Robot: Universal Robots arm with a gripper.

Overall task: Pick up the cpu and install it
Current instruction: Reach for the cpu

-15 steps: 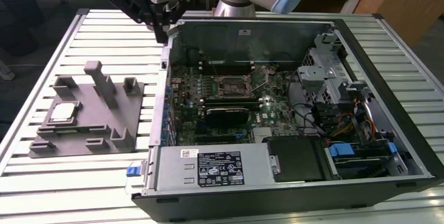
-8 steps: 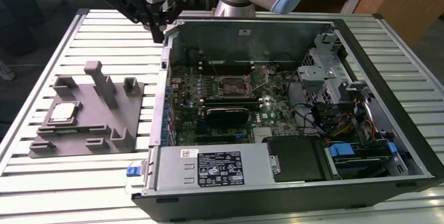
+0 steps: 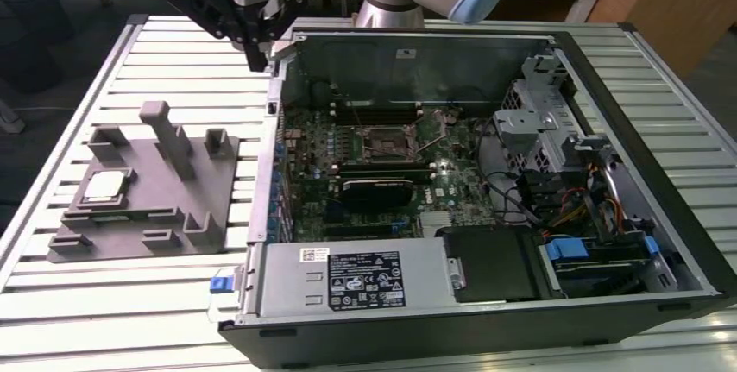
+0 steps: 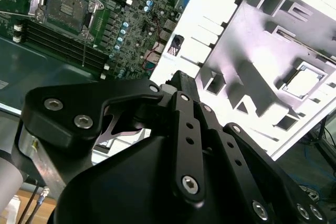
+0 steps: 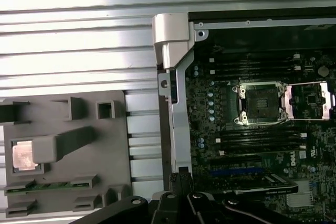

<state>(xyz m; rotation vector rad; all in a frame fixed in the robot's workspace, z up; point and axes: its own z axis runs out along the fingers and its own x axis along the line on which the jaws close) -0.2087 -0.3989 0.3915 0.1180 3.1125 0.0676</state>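
Your gripper [image 3: 259, 54] hangs shut and empty by the computer case [image 3: 461, 324], well apart from the cpu [image 3: 103, 186] lying flat in the grey holder [image 3: 150, 221]; probably light, stiff, fragile, so grip opposite edges.

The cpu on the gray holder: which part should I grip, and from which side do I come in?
Likely its two opposite edges, from straight above. The cpu lies flat, silvery top up, in a shallow recess of the gray holder, so a sideways approach looks blocked. Upright posts beside it argue against a slanted approach.
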